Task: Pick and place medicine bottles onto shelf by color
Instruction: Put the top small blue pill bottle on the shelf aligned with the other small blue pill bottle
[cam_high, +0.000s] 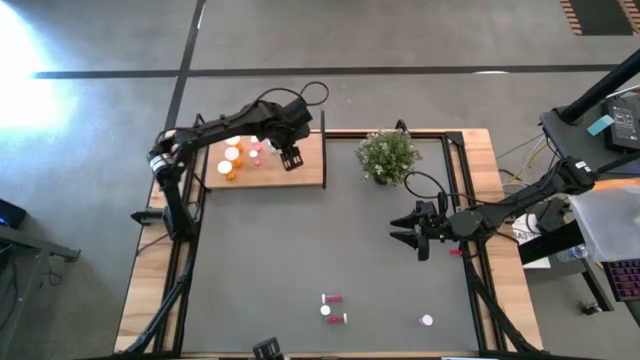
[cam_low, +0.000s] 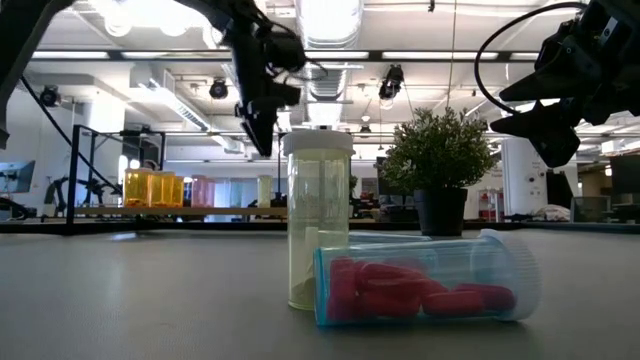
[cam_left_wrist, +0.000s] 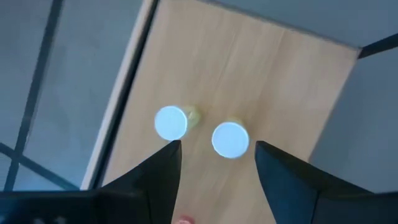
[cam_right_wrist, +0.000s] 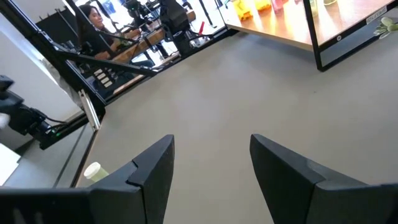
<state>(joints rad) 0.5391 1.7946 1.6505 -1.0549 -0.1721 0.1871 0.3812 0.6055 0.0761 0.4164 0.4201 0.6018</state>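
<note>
The light-brown wooden shelf (cam_high: 265, 160) lies at the mat's far left. Orange bottles (cam_high: 231, 155) and pink ones (cam_high: 255, 150) stand on it. My left gripper (cam_high: 291, 160) hangs open above the shelf's right part. Below it, the left wrist view shows two white-capped yellowish bottles (cam_left_wrist: 230, 139) (cam_left_wrist: 171, 122) standing upright on the board, clear of the fingers. Near the front edge, an upright pale bottle (cam_low: 318, 220) stands behind a lying bottle of red pills (cam_low: 425, 285). My right gripper (cam_high: 415, 232) waits open over the mat's right side.
A green potted plant (cam_high: 387, 155) stands just right of the shelf at the far edge. A lone white-capped bottle (cam_high: 427, 320) sits at the front right, and a small red piece (cam_high: 457, 253) lies under the right arm. Bare grey mat (cam_high: 300, 240) fills the middle.
</note>
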